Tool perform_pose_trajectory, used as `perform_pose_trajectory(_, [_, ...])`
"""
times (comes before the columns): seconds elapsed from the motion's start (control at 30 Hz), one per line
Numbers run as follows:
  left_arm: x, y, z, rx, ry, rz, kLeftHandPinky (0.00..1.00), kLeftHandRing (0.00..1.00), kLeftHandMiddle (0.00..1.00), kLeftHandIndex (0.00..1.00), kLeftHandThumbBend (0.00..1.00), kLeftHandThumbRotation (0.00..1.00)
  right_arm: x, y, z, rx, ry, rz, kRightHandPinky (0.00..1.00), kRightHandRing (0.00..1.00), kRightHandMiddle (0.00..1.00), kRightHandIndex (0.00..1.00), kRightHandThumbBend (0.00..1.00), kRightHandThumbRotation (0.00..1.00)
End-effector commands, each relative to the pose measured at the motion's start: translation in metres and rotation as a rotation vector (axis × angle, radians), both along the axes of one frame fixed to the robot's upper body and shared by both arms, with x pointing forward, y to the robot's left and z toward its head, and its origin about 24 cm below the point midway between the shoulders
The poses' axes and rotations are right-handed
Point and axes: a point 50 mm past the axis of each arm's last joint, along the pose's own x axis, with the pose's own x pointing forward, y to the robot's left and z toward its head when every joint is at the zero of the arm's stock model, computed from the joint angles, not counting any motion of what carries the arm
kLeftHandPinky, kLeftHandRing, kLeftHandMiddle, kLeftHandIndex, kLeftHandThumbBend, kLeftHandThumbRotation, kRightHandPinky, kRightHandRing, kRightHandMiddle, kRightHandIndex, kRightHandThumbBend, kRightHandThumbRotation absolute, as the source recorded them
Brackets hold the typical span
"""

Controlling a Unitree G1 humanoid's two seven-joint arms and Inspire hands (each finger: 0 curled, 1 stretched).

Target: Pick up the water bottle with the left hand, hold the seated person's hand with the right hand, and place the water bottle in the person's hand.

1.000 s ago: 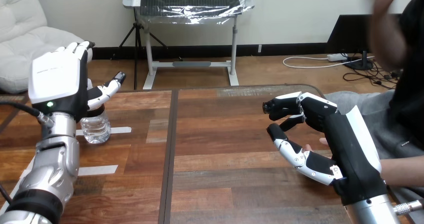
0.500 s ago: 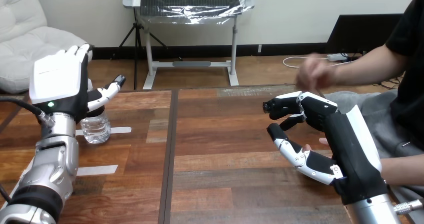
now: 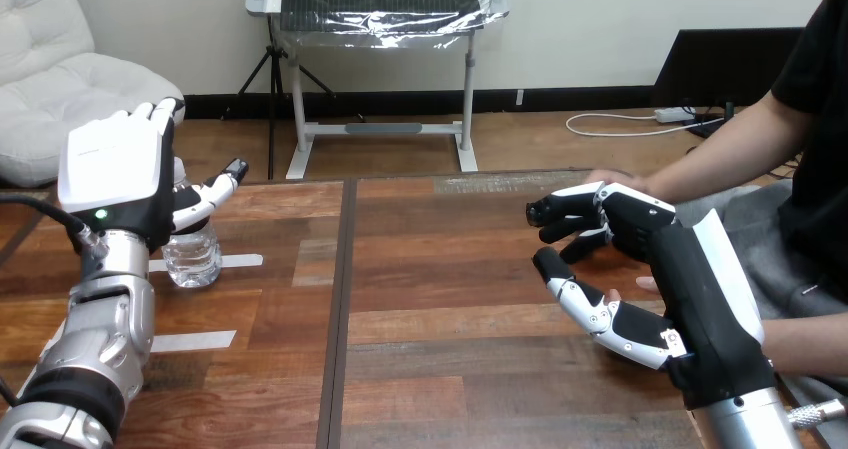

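One upright water bottle (image 3: 192,256) stands just right of the left hand (image 3: 110,172), whose fingers are straight and spread, not yet closed round it.

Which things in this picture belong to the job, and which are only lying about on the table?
For the job: water bottle, left hand, right hand, person's hand behind the right hand.
Lying about: two white tape strips on the table.

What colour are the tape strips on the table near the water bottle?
White; the head view shows the tape strips beside the water bottle.
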Motion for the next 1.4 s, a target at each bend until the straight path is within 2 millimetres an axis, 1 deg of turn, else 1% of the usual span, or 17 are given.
perform_pose_trajectory(0.0, [0.017, -0.005, 0.028, -0.005, -0.067, -0.012, 0.87, 0.89, 0.90, 0.88, 0.58, 0.93, 0.007, 0.000, 0.021, -0.006, -0.105, 0.005, 0.49, 0.60, 0.64, 0.60, 0.41, 0.00])
perform_pose_trajectory(0.47, [0.017, -0.006, 0.021, -0.050, -0.009, 0.003, 0.89, 0.90, 0.91, 0.88, 0.58, 0.94, 0.007, -0.001, 0.022, -0.006, -0.107, -0.001, 0.49, 0.60, 0.64, 0.60, 0.41, 0.00])
perform_pose_trajectory(1.03, [0.015, -0.009, 0.013, -0.110, 0.019, -0.003, 0.86, 0.89, 0.89, 0.86, 0.57, 0.93, 0.006, -0.003, 0.023, -0.028, -0.114, -0.011, 0.48, 0.60, 0.64, 0.60, 0.41, 0.00])
perform_pose_trajectory(1.37, [0.015, -0.010, 0.010, -0.116, 0.047, -0.004, 0.86, 0.89, 0.90, 0.88, 0.57, 0.97, 0.005, -0.002, 0.023, -0.032, -0.116, -0.010, 0.46, 0.57, 0.63, 0.59, 0.41, 0.00])
